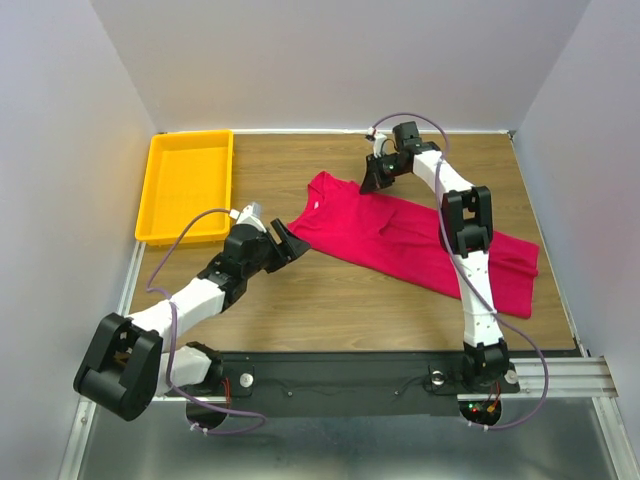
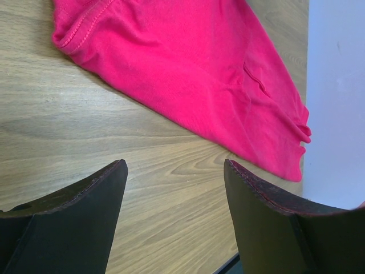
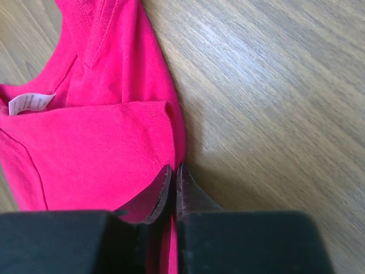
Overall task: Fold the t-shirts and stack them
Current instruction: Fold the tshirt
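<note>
The crimson-red t-shirt (image 1: 400, 235) lies spread and partly folded across the middle and right of the table. My right gripper (image 1: 372, 182) is at its far edge near the collar, shut on the shirt's edge; in the right wrist view its jaws (image 3: 174, 171) pinch the red cloth (image 3: 102, 142), with the white neck label (image 3: 28, 103) to the left. My left gripper (image 1: 292, 242) is open and empty just left of the shirt's near-left edge; in the left wrist view it (image 2: 175, 168) hovers over bare wood, the shirt (image 2: 194, 63) ahead of it.
A yellow plastic tray (image 1: 162, 190) stands at the far left. The wooden table (image 1: 300, 300) is walled by white panels on three sides. The right arm reaches over the shirt's right part.
</note>
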### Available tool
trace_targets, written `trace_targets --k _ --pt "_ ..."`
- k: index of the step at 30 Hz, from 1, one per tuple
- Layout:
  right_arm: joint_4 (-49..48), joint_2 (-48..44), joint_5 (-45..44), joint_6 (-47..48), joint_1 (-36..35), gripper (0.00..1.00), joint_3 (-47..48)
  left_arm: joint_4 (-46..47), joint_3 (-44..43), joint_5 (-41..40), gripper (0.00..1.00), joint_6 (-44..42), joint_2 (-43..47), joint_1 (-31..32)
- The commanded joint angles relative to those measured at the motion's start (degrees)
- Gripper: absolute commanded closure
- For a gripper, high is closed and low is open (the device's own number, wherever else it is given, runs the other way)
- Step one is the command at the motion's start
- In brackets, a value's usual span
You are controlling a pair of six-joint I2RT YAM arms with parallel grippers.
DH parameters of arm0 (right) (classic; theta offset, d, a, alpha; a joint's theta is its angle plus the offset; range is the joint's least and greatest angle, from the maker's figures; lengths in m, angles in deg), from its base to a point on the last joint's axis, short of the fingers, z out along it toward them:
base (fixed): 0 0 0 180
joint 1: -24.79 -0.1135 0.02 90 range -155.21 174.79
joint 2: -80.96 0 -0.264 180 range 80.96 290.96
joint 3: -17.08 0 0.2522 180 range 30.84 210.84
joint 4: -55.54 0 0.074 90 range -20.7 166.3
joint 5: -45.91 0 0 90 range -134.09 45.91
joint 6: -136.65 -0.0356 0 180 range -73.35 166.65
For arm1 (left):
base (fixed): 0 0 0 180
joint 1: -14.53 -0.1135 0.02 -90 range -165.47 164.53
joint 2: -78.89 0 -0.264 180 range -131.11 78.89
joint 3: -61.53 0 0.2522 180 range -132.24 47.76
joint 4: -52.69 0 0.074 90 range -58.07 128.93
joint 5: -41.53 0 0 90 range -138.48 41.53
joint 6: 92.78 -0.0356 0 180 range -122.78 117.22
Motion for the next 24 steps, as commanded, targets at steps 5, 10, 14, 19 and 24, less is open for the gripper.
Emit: trace_targets --k 5,10,14,19,24 --pt "-1.9 1.7 -1.5 -4.4 -0.3 1.00 5.0 0.8 0.7 -0.4 0.21 -0.7 1.0 0.2" --pt "-8.9 2.8 -9.6 -14.0 2.7 0.99 7.1 0.4 0.1 -0.8 0.21 -1.1 0.3 0.2" --pt "-13.0 2.9 -16.6 -19.1 5.0 0.99 6.8 0.3 -0.4 -0.7 0.21 -1.3 -0.8 0.3" --pt "-15.1 1.6 -27.4 -23.1 7.0 1.00 4.7 1.1 -1.3 -0.4 0.21 -1.6 -2.6 0.3" --pt "-15.7 -0.7 -38.3 -27.2 8.4 1.00 0.0 2.2 -2.2 0.1 0.21 -1.9 -4.1 0.2"
